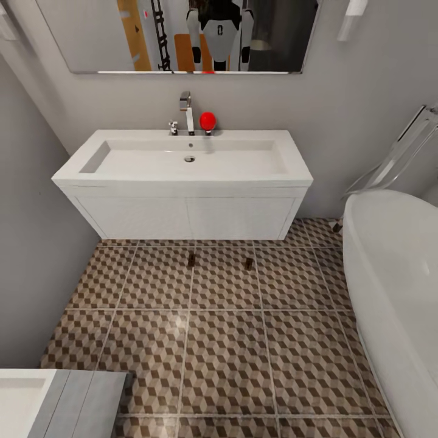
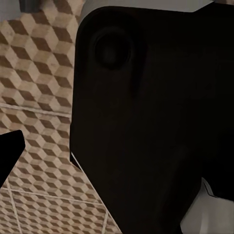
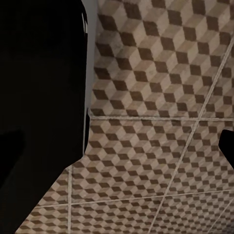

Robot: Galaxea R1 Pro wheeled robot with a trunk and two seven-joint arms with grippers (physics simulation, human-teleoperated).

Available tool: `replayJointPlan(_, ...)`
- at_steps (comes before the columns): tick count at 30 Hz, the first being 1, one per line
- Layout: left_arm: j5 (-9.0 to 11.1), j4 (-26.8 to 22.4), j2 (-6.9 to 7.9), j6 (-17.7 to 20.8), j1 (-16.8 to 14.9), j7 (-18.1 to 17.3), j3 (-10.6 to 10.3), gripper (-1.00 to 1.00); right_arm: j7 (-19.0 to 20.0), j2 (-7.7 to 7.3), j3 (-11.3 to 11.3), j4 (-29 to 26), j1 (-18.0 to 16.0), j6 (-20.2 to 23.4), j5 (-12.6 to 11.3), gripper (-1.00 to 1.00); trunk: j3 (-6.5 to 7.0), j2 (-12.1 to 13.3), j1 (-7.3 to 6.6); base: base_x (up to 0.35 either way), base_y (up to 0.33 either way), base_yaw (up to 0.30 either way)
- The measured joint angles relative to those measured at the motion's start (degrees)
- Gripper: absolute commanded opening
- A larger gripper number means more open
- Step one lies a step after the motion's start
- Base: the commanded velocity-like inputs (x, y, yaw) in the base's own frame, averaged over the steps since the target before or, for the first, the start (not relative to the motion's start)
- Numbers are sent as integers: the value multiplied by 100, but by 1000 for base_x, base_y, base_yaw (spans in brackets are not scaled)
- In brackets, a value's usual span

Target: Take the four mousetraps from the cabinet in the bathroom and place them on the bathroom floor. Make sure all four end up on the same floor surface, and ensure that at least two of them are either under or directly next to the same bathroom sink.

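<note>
Head view, lower left corner of the frame: a white square-edged fixture (image 1: 21, 404) with a grey panel beside it is cutting into view. Above it, a plain grey wall (image 1: 30, 243) is running up the left edge.

Centre, upper half: the white sink (image 1: 182, 176) is sitting on its boxy vanity against the back wall, chrome tap (image 1: 186, 112) rising behind the basin, a red ball-shaped object (image 1: 208, 120) standing just beside the tap. A mirror (image 1: 182, 33) is hanging above, reflecting the robot's white and black body.

Centre of frame, on the bathroom floor (image 1: 225, 359) just in front of the vanity: two mousetraps are lying near the vanity's base, the left one (image 1: 191, 260) and the right one (image 1: 249, 263) well apart from each other. Detail too small to read.

Right edge: white bathtub (image 1: 395, 292) is curving down the frame, a clear angled fitting (image 1: 401, 152) leaning above it.

Left wrist view: a dark housing is blocking most of the picture, cube-pattern tiles showing past it. Cannot tell whether the left gripper's fingers are apart or together.

Right wrist view: dark body at left of picture, tiled floor across the rest. Right gripper's state likewise cannot be told.
</note>
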Motion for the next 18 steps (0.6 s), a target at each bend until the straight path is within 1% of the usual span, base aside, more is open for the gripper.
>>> replayJointPlan(7,3,6,4,6,0,-1,0,100,13,-8,0,0,0,2,4,100,13,0,0,0,0,-2)
replayJointPlan(18,4,8,62,7,0,6,0,100,11,-13,0,4,54,-40,1,100,92,0,0,0,0,0)
